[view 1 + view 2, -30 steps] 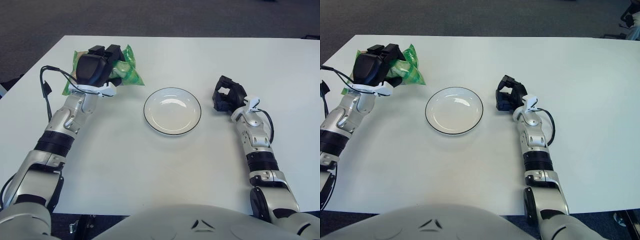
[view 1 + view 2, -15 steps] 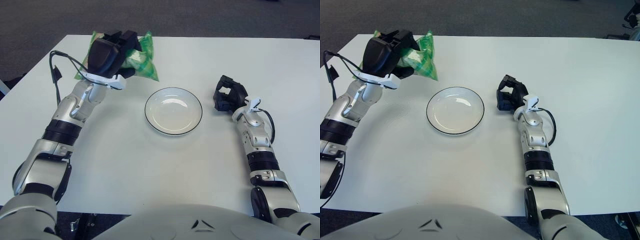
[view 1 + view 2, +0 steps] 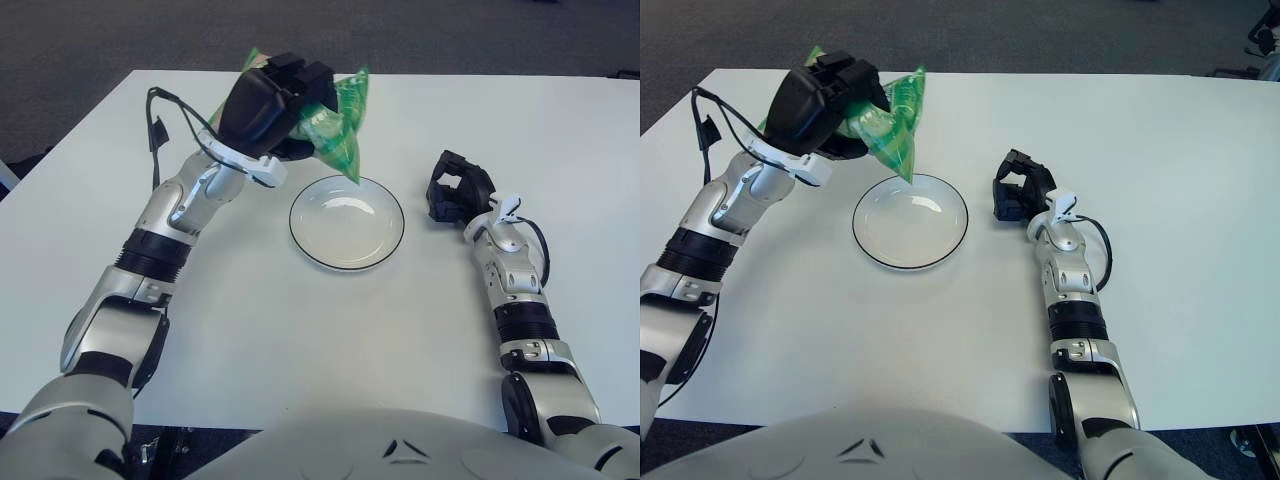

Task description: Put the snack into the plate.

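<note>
Left hand (image 3: 268, 108) grips green snack bag (image 3: 335, 125) above plate (image 3: 347, 222) rim; right hand (image 3: 455, 188) curled, empty, beside plate.

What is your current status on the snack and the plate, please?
Left hand shut on snack, held above plate's far rim. Plate empty. Right hand right of plate. Nothing in the way.

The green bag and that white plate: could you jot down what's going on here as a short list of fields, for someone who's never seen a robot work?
scene: white table seen from the robot's head
snack: green bag, held in the air, its lower corner showing over the plate's far rim
plate: white with a dark rim, empty, on the table
left hand: closed around the snack, raised up-left of the plate
right hand: idle, showing right of the plate
task status: snack not yet in the plate
</note>
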Robot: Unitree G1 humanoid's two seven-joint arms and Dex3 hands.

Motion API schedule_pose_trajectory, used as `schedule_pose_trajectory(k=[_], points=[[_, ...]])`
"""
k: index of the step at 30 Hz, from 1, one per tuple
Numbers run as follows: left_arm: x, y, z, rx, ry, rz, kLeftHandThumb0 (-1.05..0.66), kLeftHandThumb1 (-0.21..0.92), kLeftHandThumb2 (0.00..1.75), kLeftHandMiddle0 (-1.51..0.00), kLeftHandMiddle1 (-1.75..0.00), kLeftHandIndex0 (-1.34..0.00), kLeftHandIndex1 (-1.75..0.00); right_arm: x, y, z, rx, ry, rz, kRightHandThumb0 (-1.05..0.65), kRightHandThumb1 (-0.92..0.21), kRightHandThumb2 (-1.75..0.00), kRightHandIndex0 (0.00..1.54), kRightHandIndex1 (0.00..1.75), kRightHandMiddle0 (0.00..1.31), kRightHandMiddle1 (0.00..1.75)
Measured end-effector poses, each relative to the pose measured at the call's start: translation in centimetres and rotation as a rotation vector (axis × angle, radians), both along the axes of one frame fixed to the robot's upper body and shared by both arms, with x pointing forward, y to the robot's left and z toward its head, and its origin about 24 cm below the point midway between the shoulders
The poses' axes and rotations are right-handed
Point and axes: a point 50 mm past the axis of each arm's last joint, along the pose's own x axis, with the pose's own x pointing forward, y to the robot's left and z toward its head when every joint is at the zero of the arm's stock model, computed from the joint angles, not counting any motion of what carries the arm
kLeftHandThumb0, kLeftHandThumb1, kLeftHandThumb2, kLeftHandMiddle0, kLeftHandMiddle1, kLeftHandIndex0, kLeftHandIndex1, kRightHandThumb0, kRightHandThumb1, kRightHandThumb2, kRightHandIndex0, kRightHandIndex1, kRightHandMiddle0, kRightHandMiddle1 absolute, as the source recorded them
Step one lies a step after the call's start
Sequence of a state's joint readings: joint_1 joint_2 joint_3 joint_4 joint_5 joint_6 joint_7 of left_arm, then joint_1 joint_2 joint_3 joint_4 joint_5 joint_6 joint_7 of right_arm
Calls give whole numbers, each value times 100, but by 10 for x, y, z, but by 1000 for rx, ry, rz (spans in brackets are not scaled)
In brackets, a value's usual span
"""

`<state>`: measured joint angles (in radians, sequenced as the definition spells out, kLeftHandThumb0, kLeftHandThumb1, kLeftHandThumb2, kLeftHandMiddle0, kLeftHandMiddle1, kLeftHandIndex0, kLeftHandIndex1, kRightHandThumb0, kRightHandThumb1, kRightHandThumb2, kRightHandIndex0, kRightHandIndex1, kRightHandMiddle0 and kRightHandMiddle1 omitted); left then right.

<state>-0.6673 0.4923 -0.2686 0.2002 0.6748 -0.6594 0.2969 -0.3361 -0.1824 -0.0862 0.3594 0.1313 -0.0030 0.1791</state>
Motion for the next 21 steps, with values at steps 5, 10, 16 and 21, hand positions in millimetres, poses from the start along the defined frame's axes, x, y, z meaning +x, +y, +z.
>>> schedule_pose_trajectory(k=[5,10,16,21], points=[[-3,-11,0,40,-17,-62,0,1,164,-87,-165,-62,-175,0,0,0,0,0,0,-49,-28,-136,128,175,65,175],[-3,-17,0,58,-36,-89,0,0,165,-88,-165,-62,-175,0,0,0,0,0,0,-49,-28,-136,128,175,65,175],[-5,-21,-3,67,-21,-134,0,0,165,-88,-166,-62,-175,0,0,0,0,0,1,-49,-28,-136,128,175,64,175],[-6,-26,-7,83,-8,-164,0,0,165,-87,-167,-62,-175,0,0,0,-1,0,1,-49,-28,-136,128,175,64,175]])
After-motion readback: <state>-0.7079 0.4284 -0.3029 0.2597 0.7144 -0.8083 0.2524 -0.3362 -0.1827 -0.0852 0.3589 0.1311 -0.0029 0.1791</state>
